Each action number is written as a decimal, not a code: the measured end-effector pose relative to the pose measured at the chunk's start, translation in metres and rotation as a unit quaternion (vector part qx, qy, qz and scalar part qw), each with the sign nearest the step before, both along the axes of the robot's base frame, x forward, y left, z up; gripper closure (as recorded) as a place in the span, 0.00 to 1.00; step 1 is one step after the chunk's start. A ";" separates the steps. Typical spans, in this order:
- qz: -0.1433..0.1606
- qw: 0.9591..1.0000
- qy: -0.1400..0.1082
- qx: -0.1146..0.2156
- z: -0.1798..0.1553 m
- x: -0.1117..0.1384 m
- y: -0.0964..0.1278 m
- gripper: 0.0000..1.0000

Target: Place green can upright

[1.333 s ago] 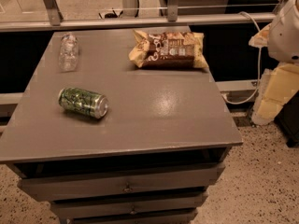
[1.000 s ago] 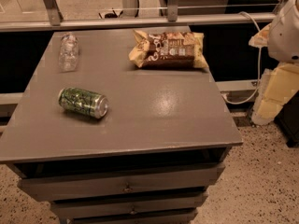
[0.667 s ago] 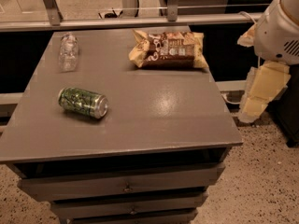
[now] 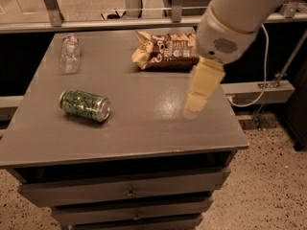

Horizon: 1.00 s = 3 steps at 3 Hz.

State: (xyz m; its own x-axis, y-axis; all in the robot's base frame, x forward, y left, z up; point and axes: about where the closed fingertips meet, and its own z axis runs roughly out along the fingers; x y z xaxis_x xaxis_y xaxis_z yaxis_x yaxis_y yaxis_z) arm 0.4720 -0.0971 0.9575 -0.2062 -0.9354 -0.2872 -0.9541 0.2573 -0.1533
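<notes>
The green can (image 4: 85, 105) lies on its side on the left part of the grey table (image 4: 144, 133), its silver end facing right and front. My gripper (image 4: 194, 105) hangs over the right part of the table, pointing down, well to the right of the can and apart from it. It holds nothing that I can see. The white arm (image 4: 240, 18) reaches in from the upper right.
A clear plastic bottle (image 4: 70, 54) lies at the table's back left. A brown snack bag (image 4: 165, 50) lies at the back middle, just behind the gripper. Drawers (image 4: 129, 193) sit under the tabletop. A metal rail and cable run behind and to the right.
The arm has swung left from beside the table's right edge to over the tabletop. The can, bottle and bag have not moved.
</notes>
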 end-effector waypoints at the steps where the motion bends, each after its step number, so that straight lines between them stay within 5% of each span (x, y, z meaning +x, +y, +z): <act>1: 0.002 1.000 0.015 0.021 -0.007 0.006 0.042 0.00; 2: 0.006 1.000 0.014 0.024 -0.009 0.007 0.049 0.00; 3: 0.037 0.998 0.006 0.047 -0.020 0.018 0.106 0.00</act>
